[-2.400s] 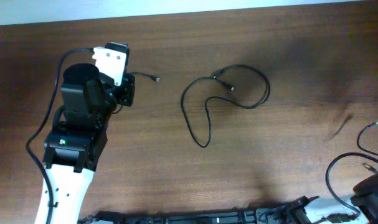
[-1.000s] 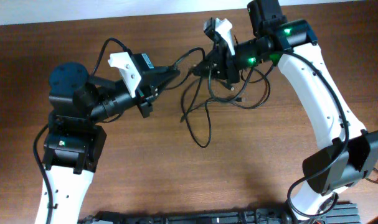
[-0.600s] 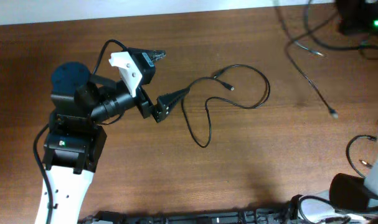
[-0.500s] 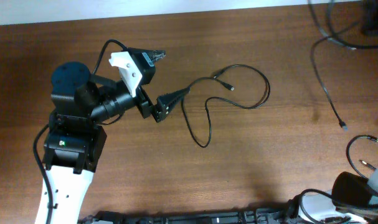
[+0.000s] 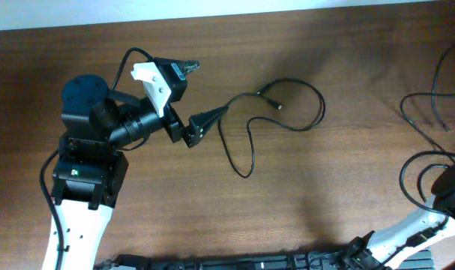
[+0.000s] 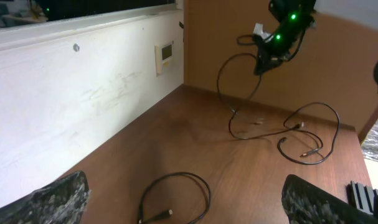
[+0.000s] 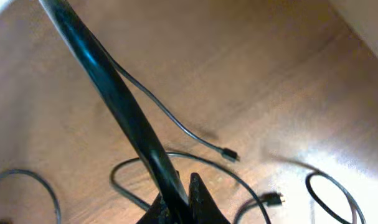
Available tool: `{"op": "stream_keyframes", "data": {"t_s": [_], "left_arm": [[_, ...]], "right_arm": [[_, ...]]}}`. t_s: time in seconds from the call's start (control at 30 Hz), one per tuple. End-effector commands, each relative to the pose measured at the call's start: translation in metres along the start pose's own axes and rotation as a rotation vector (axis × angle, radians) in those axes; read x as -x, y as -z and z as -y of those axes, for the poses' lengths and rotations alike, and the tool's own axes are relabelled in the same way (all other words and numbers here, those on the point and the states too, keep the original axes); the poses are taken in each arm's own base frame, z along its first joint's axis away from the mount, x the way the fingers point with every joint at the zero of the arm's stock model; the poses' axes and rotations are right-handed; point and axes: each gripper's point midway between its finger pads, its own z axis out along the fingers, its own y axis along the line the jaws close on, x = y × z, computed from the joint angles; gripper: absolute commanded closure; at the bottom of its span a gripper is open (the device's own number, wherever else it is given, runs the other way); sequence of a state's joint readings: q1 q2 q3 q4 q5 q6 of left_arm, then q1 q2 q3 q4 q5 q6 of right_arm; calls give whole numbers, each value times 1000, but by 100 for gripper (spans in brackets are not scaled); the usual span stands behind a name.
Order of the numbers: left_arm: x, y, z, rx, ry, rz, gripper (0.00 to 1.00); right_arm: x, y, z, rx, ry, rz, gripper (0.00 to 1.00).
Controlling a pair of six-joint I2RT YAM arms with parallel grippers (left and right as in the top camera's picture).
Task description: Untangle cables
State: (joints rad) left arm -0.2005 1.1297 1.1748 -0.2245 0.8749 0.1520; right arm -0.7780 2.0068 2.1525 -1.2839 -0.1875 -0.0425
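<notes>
right gripper [image 7: 179, 202] seemingly pinching a cable [image 7: 108, 87]

Left gripper [image 6: 186, 186] spread wide; right gripper's [image 7: 187, 200] fingers pressed together.

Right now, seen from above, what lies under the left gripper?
The open left gripper hangs over one bend of the cable loop lying on the table; the wrist view shows it between the fingers. The wood beneath the arm is hidden.

- cables [image 5: 322, 111]: black
- table [image 5: 324, 195]: brown, with darker wood-grain streaks
- left arm [image 5: 73, 232]: white shell, black joints, small green light
- wall [image 6: 83, 99]: white, faintly scuffed
- right arm [image 6: 289, 17]: white shell, black joints, green lights
</notes>
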Motion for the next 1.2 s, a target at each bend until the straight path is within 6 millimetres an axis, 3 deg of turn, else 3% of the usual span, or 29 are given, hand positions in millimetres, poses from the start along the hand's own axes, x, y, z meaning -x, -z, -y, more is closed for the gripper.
{"op": "stream_keyframes", "data": {"t_s": [0.0, 0.03, 0.1, 0.2, 0.27, 0.33, 0.43, 0.47, 0.53, 0.57, 0.67, 0.73, 0.8, 0.9, 1.0, 1.03, 1.17], "left_arm": [[3, 0, -2, 10, -3, 3, 1], [3, 0, -2, 10, -4, 3, 1], [3, 0, -2, 10, -3, 3, 1], [3, 0, -2, 10, -3, 3, 1], [3, 0, -2, 10, -3, 3, 1], [3, 0, -2, 10, -4, 3, 1], [3, 0, -2, 10, -3, 3, 1], [3, 0, -2, 10, -3, 3, 1], [3, 0, -2, 10, -3, 3, 1], [3, 0, -2, 10, -3, 3, 1], [3, 0, -2, 10, -3, 3, 1], [3, 0, -2, 10, -3, 3, 1], [3, 0, -2, 10, -3, 3, 1], [3, 0, -2, 10, -3, 3, 1], [3, 0, -2, 10, -3, 3, 1], [3, 0, -2, 10, -4, 3, 1], [3, 0, -2, 10, -4, 3, 1]], "right_arm": [[-10, -9, 35, -120, -96, -51, 54], [-13, -8, 42, -138, -111, -58, 38], [-18, -6, 53, -148, -200, -70, 28], [-25, -6, 47, -125, -204, -100, 18], [-29, -5, -6, 170, -59, -125, 16], [-36, 0, -48, 333, 87, -140, 16], [-51, -2, -106, 401, 191, -197, 10], [-63, -4, -143, 432, 275, -225, 9], [-79, -5, -191, 465, 392, -248, 7], [-94, -5, -223, 494, 466, -267, 4], [-136, -9, -285, 548, 612, -340, 1], [-186, -15, -328, 559, 743, -434, 1], [-209, -29, -336, 440, 858, -455, 1], [-224, -37, -328, 305, 1113, -459, 1], [-229, -34, -333, 362, 1133, -466, 1], [-245, -26, -345, 493, 1186, -494, 1], [-289, -61, -320, 586, 1437, -593, 1]]}}
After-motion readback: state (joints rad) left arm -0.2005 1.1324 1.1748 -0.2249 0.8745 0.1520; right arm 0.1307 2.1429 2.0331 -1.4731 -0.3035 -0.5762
